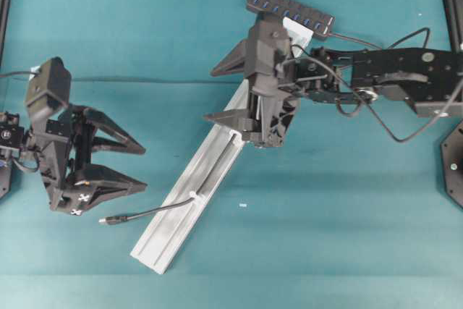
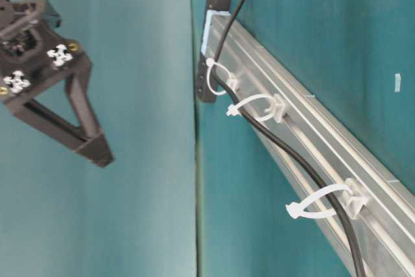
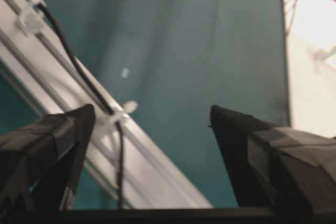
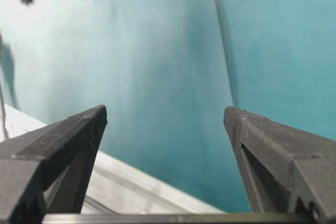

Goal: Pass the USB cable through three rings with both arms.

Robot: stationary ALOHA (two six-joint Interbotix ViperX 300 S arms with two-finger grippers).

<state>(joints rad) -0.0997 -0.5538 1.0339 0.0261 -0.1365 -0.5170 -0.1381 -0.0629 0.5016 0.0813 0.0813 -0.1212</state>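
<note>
USB cable (image 1: 155,210) runs along rail (image 1: 189,204), through all three rings; plug end just beside my left tool (image 1: 142,168). Both tools gape, empty; right tool (image 1: 210,95) farther.

Rail (image 1: 189,195) top under R arm (image 1: 405,77)

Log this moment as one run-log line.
USB cable: threaded through all three rings on rail | plug end: on table, free | left claw: open, empty | right claw: open, empty, above rail
</note>
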